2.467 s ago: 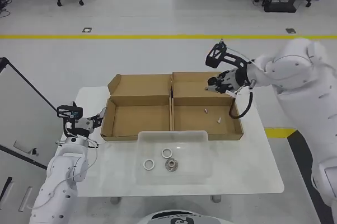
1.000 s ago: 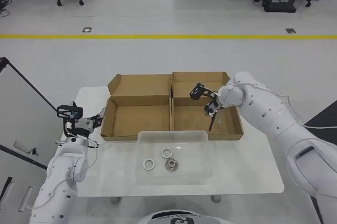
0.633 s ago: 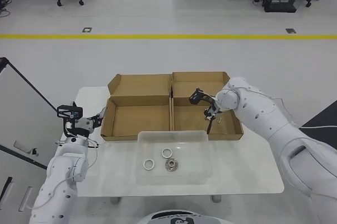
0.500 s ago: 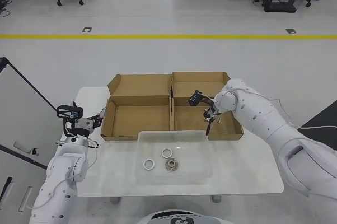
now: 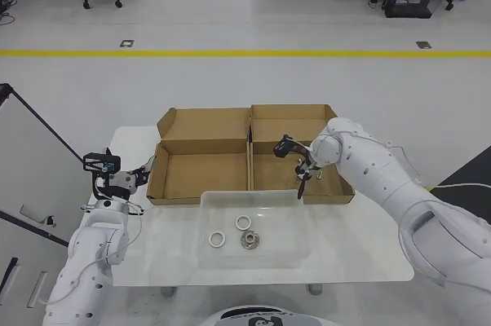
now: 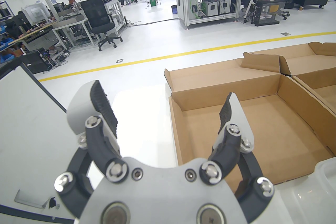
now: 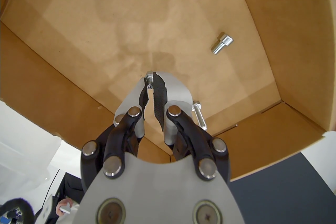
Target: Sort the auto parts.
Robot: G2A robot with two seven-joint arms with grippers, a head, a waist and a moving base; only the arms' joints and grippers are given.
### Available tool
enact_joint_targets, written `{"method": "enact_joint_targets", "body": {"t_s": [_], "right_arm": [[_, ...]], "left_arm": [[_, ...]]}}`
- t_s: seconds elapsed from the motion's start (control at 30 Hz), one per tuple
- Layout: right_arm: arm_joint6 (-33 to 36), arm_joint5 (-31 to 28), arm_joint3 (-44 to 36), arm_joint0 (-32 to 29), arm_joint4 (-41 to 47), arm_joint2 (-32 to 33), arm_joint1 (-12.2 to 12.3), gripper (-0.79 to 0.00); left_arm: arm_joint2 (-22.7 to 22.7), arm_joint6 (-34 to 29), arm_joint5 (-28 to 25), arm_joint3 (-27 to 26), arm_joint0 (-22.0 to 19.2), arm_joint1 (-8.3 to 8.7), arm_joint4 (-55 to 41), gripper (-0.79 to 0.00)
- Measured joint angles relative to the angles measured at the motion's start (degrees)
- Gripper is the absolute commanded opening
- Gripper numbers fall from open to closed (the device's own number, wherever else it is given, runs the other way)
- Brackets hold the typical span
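The jaws of the right gripper (image 7: pixel 150 80) stood narrow and pinched a small bolt (image 7: pixel 149 76) at their very tips, low over the floor of the right cardboard box (image 7: pixel 92 12). I judged that the bolt was held so low inside this box so that it could drop softly and not bounce out. On the floor of the same box lay a short bolt (image 7: pixel 222 44), apart from the gripper, and a longer bolt (image 7: pixel 200 114) just beside one finger, near a box corner, so this box seemed to be the place for bolts. The clear bin (image 5: pixel 209 200) stood just beside the near wall of the right box and held two rings (image 5: pixel 243 222) and a flanged part (image 5: pixel 249 240), probably waiting to be sorted. The left cardboard box (image 5: pixel 205 175) stood against the side of the right one. Beyond it, well apart from the right box, the left gripper (image 6: pixel 164 93) hovered with jaws wide and held nothing.
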Motion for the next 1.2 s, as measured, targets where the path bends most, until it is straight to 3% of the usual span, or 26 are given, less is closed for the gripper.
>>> {"method": "enact_joint_targets", "body": {"t_s": [0.2,0.37,0.47,0.77,1.07,1.2], "right_arm": [[-1.52,-0.64,0.49,0.06,0.07,1.13,0.05,-0.277],[-2.23,-0.95,-0.76,0.26,-0.09,2.65,0.57,-0.169],[-2.72,-0.9,-2.29,0.44,-0.09,4.32,1.28,0.0],[-4.96,-1.49,-13.25,-2.62,2.05,13.42,5.47,0.0],[-4.15,-2.69,-33.56,-14.35,9.77,29.47,11.52,0.0],[-2.97,-5.61,-41.25,-21.15,18.52,37.84,13.77,0.0]], "left_arm": [[0.0,0.0,0.0,0.0,0.0,0.0,0.0,0.0],[0.0,0.0,0.0,0.0,0.0,0.0,0.0,0.0],[0.0,0.0,0.0,0.0,0.0,0.0,0.0,0.0],[0.0,0.0,0.0,0.0,0.0,0.0,0.0,0.0],[0.0,0.0,0.0,0.0,0.0,0.0,0.0,0.0],[0.0,0.0,0.0,0.0,0.0,0.0,0.0,0.0]]}}
